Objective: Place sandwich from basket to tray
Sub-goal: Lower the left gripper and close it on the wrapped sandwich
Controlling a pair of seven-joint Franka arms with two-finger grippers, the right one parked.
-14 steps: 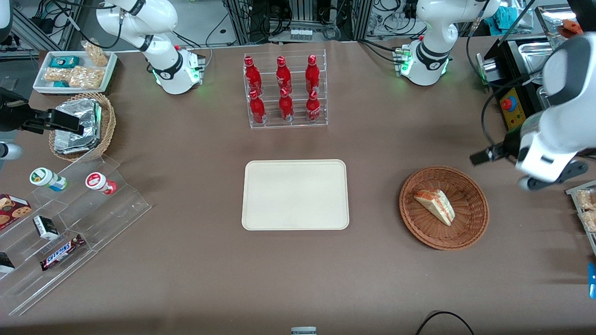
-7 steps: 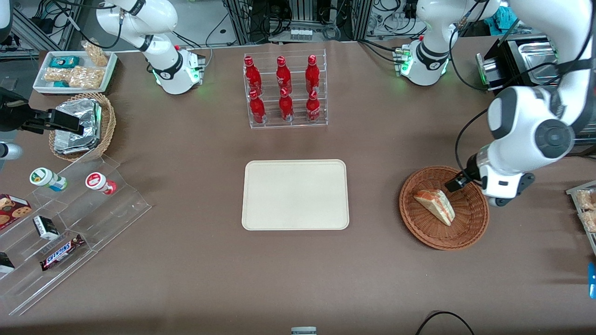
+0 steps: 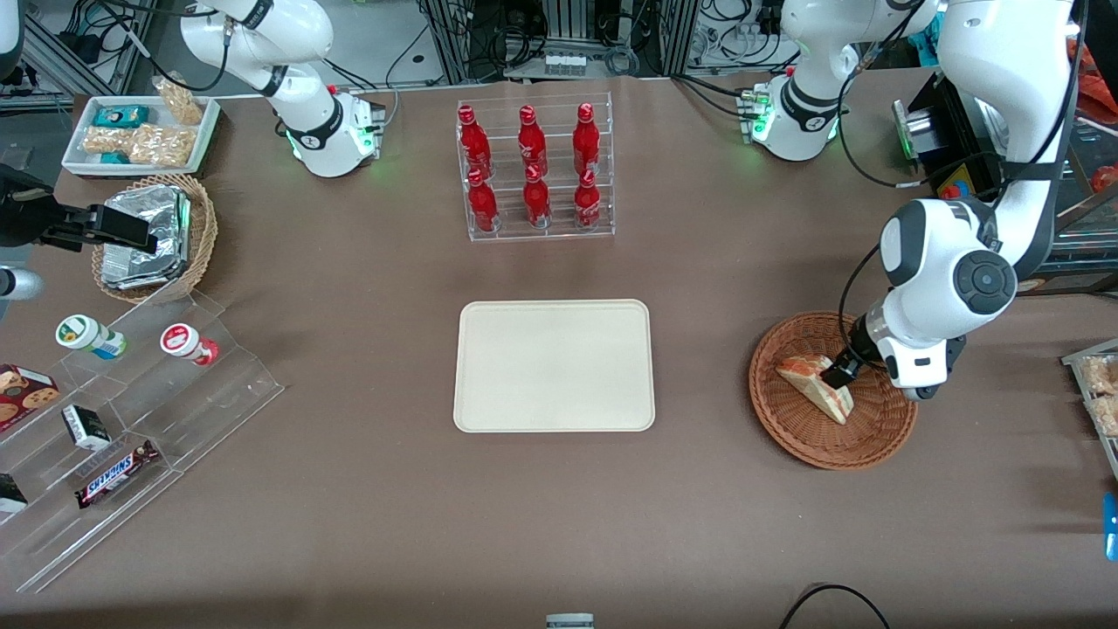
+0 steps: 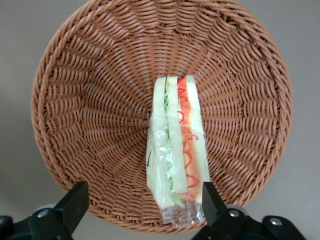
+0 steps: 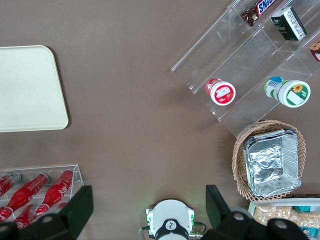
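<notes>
The sandwich, a clear-wrapped pale wedge with red-orange and green layers, lies in the reddish-brown wicker basket toward the working arm's end of the table. It shows close up in the left wrist view, inside the basket. My gripper hangs just above the sandwich, over the basket. Its fingers are open, one on each side of the sandwich's wrapped end, and hold nothing. The cream-beige tray lies bare at the table's middle, beside the basket.
A clear rack of red bottles stands farther from the front camera than the tray. Toward the parked arm's end are a tan basket with foil packets, a white snack tray and clear stepped shelves with snacks.
My gripper has come almost straight down over the basket, ending just above the sandwich. The sandwich and basket have not moved.
</notes>
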